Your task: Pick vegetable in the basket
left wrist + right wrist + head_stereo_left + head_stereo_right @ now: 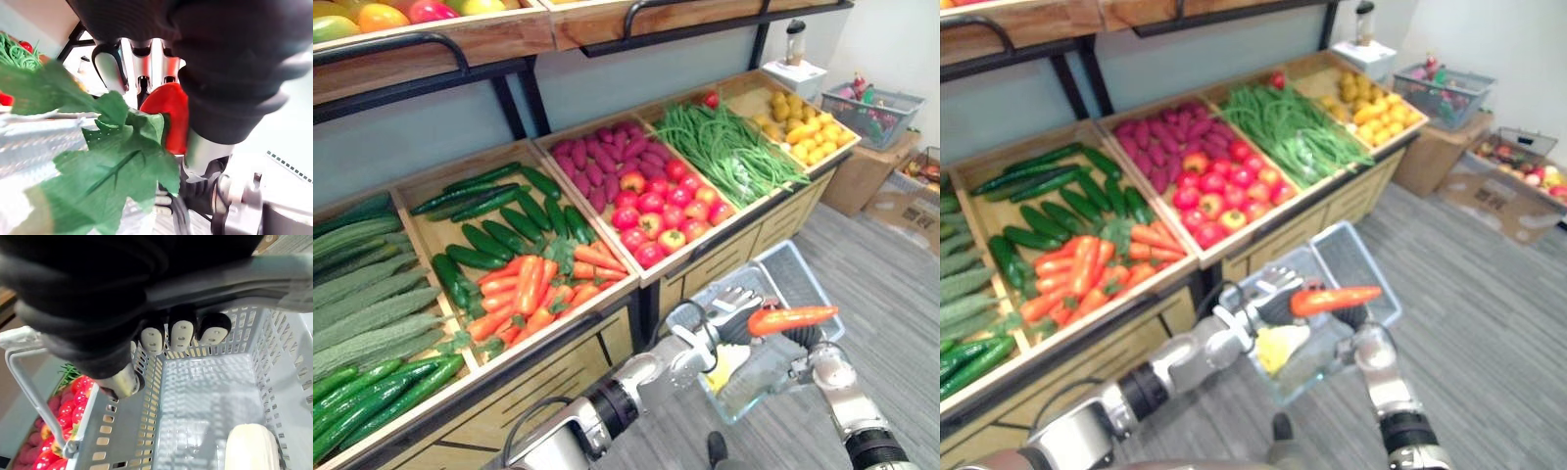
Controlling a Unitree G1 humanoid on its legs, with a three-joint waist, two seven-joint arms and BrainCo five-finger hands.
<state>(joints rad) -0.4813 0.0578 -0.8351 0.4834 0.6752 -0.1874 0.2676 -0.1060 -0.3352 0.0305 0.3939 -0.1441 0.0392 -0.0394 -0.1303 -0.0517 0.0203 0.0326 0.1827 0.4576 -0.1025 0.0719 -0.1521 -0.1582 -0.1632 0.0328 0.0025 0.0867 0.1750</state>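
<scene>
L hand gripping carrot over basket; R hand curled round its handle. Tomatoes at 11 o'clock, carrot pile at 9.

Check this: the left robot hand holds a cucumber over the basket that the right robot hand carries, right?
No. The left eye view shows the left robot hand holding a carrot, not a cucumber, over the basket that the right robot hand carries.

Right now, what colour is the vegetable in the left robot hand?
Orange-red carrot; the left eye view shows it best.
</scene>
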